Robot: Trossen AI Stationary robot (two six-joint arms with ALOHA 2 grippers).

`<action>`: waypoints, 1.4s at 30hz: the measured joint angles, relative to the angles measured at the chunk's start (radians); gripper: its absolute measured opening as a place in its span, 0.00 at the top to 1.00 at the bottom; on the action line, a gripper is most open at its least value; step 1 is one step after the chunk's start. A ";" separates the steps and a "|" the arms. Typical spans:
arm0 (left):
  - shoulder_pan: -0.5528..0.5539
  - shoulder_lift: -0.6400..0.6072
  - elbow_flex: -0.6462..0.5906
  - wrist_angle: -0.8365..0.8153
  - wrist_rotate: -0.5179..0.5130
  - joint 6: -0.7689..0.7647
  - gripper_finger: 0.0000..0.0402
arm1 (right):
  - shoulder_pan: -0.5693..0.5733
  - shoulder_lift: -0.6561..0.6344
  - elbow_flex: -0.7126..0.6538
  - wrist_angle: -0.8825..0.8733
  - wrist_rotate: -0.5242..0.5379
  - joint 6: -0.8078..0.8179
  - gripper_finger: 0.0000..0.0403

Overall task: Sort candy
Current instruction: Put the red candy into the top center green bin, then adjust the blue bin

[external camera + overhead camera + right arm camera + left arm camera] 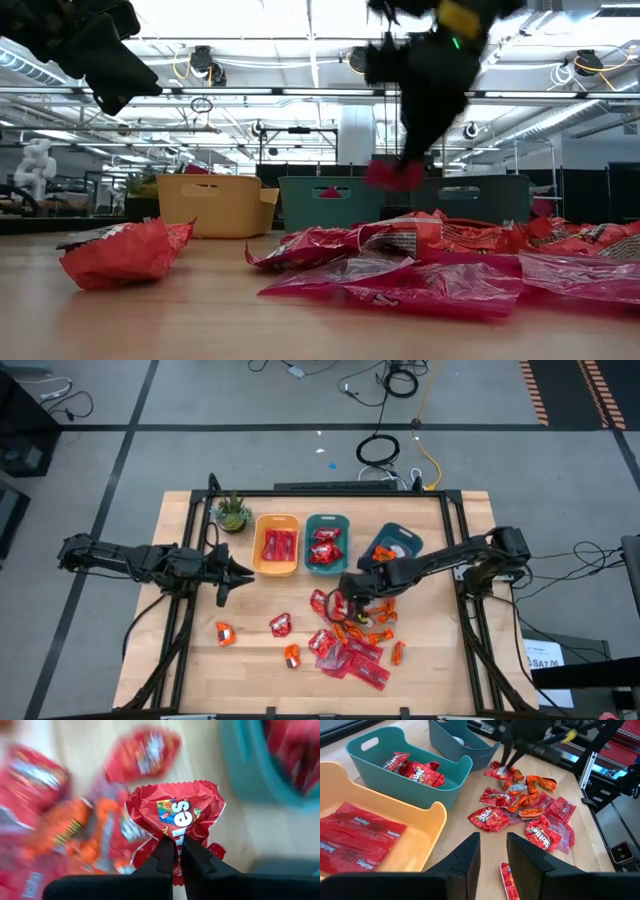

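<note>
The candy pile [352, 645] is lying on the table's near right part, a loose heap of red packets, flat pinkish-red packets and small orange pieces, with three strays [281, 625] sitting apart to its left. One red packet [174, 815] is hanging clear of the table, pinched by its crimped edge in the right gripper [176, 851], whose fingers are standing nearly closed on the wrapper; in the high view this gripper [349, 603] is hovering over the pile's far edge, just short of the bins. The yellow bin [277, 565] is already holding flat pinkish-red packets, and the middle teal bin [326, 520] is holding red squarish packets like the one being carried. The right teal bin [382, 538] is partly hidden by the right arm, but orange candy can be seen inside it. The left gripper [491, 851] is waiting at the table's left, near the yellow bin, with its fingers standing narrowly apart and nothing between them. Judging by the amounts, sorting is under way but far from done: most of the candy is still lying on the table [190, 650], and the held packet is not yet delivered.
</note>
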 joint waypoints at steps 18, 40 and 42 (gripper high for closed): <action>0.000 0.000 0.000 0.000 0.000 0.000 0.74 | -0.335 0.039 0.270 -0.027 -0.043 -0.047 1.00; 0.000 0.000 0.000 -0.003 0.000 0.002 0.74 | -0.376 0.032 0.270 -0.159 -0.036 0.088 0.44; 0.000 0.000 0.000 -0.003 0.000 0.002 0.74 | -0.370 0.010 0.270 -0.216 0.005 0.138 0.43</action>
